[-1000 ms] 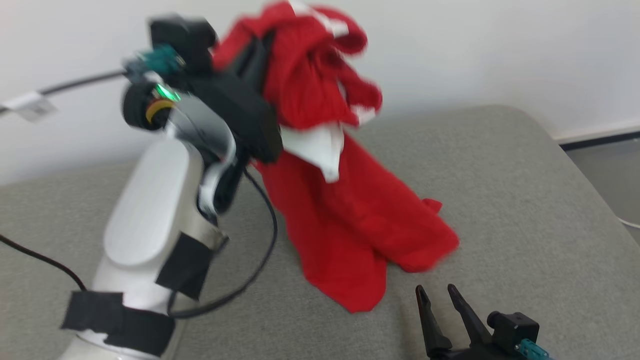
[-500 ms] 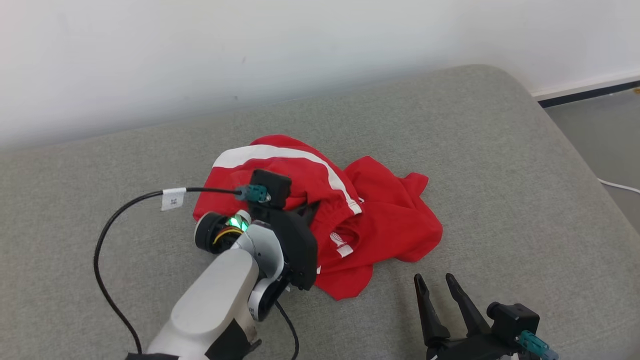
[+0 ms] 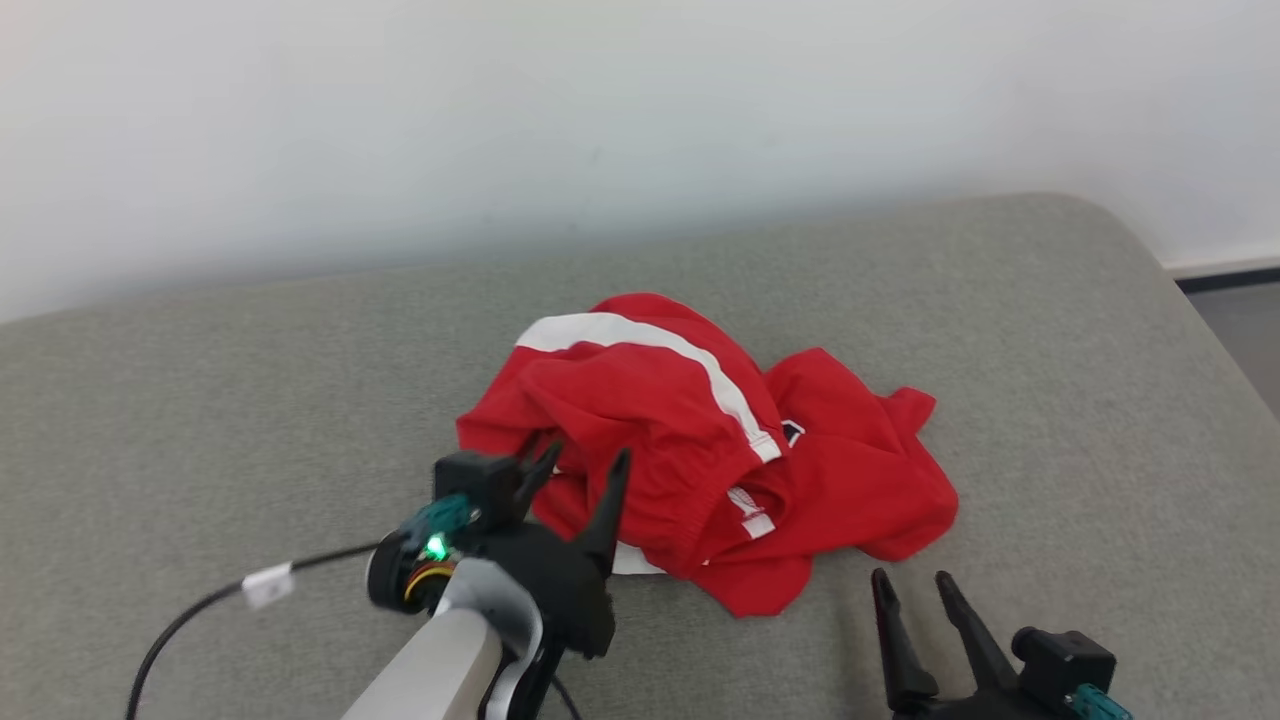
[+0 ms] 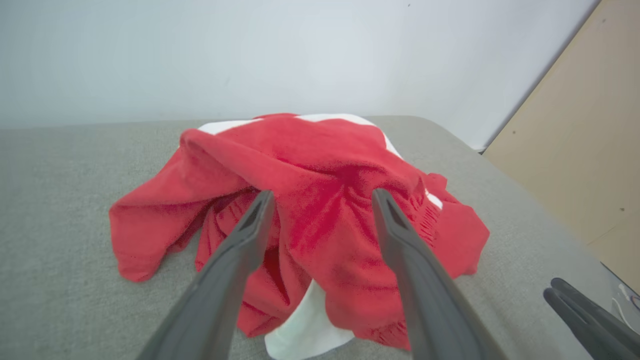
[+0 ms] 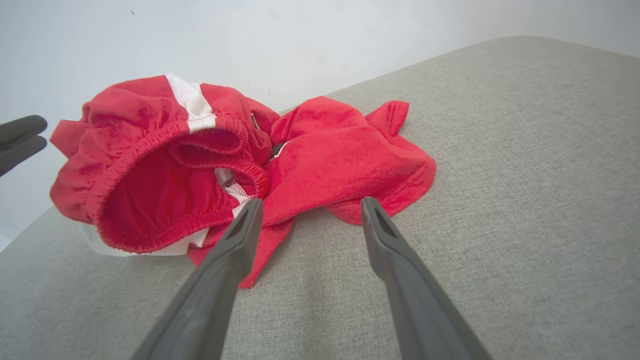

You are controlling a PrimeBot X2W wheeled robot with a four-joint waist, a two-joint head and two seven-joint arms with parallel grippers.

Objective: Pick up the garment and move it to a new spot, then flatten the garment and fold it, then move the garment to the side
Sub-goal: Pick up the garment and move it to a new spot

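The garment (image 3: 700, 440) is a red piece with a white stripe, lying crumpled in a heap on the grey cushion (image 3: 250, 400). My left gripper (image 3: 585, 460) stands open at the heap's near left edge, and its fingers hold nothing. In the left wrist view the garment (image 4: 300, 150) bulges just beyond the spread left gripper (image 4: 322, 195). My right gripper (image 3: 910, 578) is open too, a little short of the heap's near right edge. The right wrist view has the garment (image 5: 320, 165) with its elastic waistband turned toward the right gripper (image 5: 311, 202).
A white wall (image 3: 640, 120) rises behind the cushion. The cushion's rounded right edge (image 3: 1190, 310) drops to the floor. A black cable with a white tag (image 3: 268, 585) trails left from my left wrist. A beige panel (image 4: 590, 150) stands at the right.
A second ago my left gripper held the garment high in the air. It brought it down onto the cushion, then opened and drew back a little. The head camera also shifted.
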